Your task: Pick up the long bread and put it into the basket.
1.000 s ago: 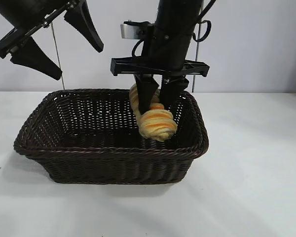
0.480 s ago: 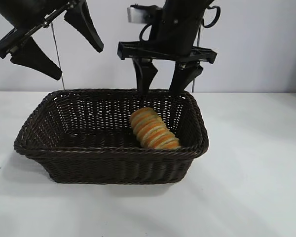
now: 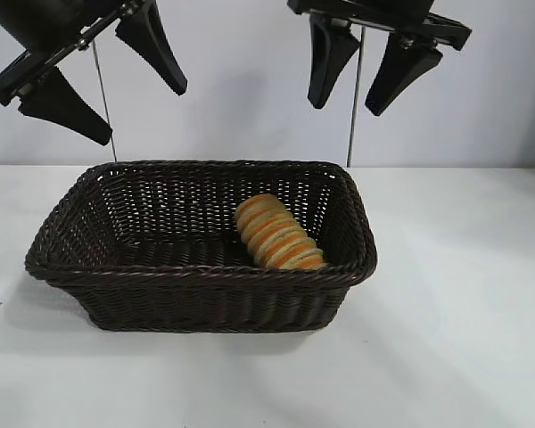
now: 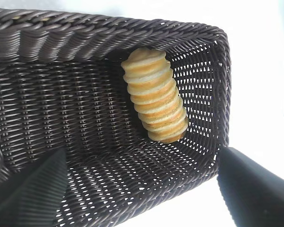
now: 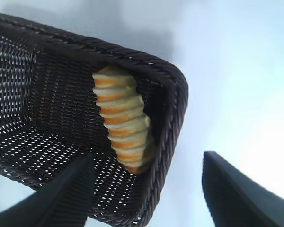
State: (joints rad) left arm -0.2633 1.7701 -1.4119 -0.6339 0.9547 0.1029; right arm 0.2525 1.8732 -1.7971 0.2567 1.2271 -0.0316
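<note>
The long bread (image 3: pixel 276 234), golden-tan with orange-brown stripes, lies on the floor of the dark wicker basket (image 3: pixel 205 272), close to its right wall. It also shows in the left wrist view as the long bread (image 4: pixel 155 96) and in the right wrist view as the long bread (image 5: pixel 123 124), inside the basket (image 4: pixel 61 42) (image 5: pixel 173 109). My right gripper (image 3: pixel 368 82) hangs open high above the basket's right end, holding nothing. My left gripper (image 3: pixel 102 94) stays open and empty, high above the basket's left end.
The basket stands in the middle of a white table (image 3: pixel 464 312). A thin vertical rod (image 3: pixel 355 98) rises behind the basket, with another rod (image 3: pixel 100 98) at the left. A pale wall closes off the back.
The right gripper let go of the long bread, which dropped to lie in the basket. The gripper then rose up and to the right, well clear of the rim. The left arm has not moved.
</note>
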